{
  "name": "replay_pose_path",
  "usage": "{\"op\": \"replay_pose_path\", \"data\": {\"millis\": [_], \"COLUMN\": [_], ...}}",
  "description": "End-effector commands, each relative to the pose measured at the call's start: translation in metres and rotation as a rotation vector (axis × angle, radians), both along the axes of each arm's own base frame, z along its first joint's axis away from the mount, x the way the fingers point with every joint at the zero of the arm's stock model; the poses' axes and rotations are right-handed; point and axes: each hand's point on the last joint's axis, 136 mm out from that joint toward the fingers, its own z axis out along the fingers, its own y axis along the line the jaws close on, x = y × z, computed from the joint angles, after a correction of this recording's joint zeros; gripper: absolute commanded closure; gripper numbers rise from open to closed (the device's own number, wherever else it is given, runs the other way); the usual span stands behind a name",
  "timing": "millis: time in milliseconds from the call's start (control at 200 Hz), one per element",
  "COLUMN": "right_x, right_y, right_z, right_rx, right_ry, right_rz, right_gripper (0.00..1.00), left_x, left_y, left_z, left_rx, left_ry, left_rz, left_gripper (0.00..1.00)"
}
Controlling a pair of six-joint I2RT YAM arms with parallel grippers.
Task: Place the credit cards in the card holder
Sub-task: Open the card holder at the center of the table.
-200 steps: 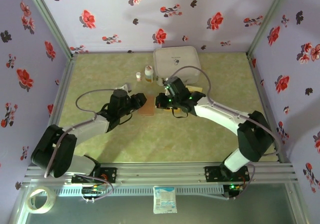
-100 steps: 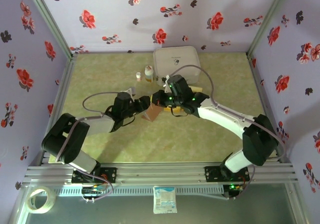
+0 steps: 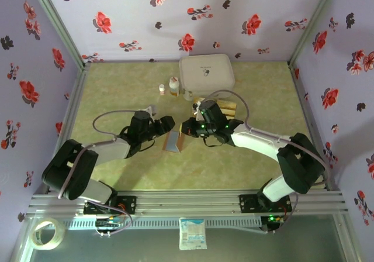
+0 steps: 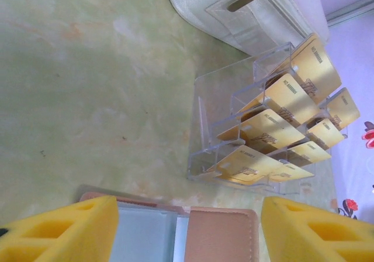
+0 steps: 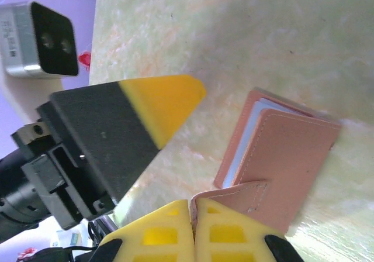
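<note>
Got lilac walls (image 3: 117, 16) on three sides, dotted with red and dark flowers. Pale green marbled bench (image 3: 117, 80) underneath, evenly lit. Along the near edge, silver metal rails (image 3: 193, 206), plus a tape roll (image 3: 45, 234) and a small white packet (image 3: 192, 233).

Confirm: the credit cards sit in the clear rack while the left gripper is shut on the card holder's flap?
No: the right gripper, not the left gripper, is shut on the flap of the card holder, as the right wrist view shows. The credit cards do sit in the clear rack.
</note>
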Motion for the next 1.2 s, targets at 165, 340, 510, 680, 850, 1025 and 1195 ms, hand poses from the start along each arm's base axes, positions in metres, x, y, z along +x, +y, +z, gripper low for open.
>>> {"op": "replay_pose_path", "data": {"millis": [165,340,510,680,850,1025,1195], "right_x": [-0.004,-0.006,-0.010,-0.017,-0.022,-0.026,-0.026], "right_y": [-0.009,-0.030,-0.045,-0.053,-0.065,-0.079,-0.085], "right_z": [0.010,-0.005,-0.022,-0.039,-0.054,-0.063,-0.067], "right_rx": [0.058,0.024,-0.006,-0.029,-0.056,-0.072,-0.082], "right_ry": [-0.042,-0.034,-0.014,0.010,0.031,0.041,0.044], "right_rz": [0.003,-0.032,-0.050,-0.050,-0.066,-0.090,-0.102], "right_gripper": [1.00,1.00,1.00,1.00,1.00,1.00,1.00], "left_x": [-0.014,-0.019,-0.020,-0.022,-0.022,-0.021,-0.021], "left_y": [0.024,0.032,0.028,0.019,0.016,0.015,0.011], "left_z": [-0.021,-0.032,-0.040,-0.045,-0.048,-0.049,-0.052], "left_rx": [0.199,0.307,0.343,0.346,0.359,0.371,0.367], "left_ry": [0.047,0.089,0.113,0.122,0.126,0.132,0.142], "left_rz": [0.002,-0.027,-0.063,-0.100,-0.116,-0.125,-0.140], "left_gripper": [0.33,0.32,0.31,0.30,0.29,0.29,0.29]}}
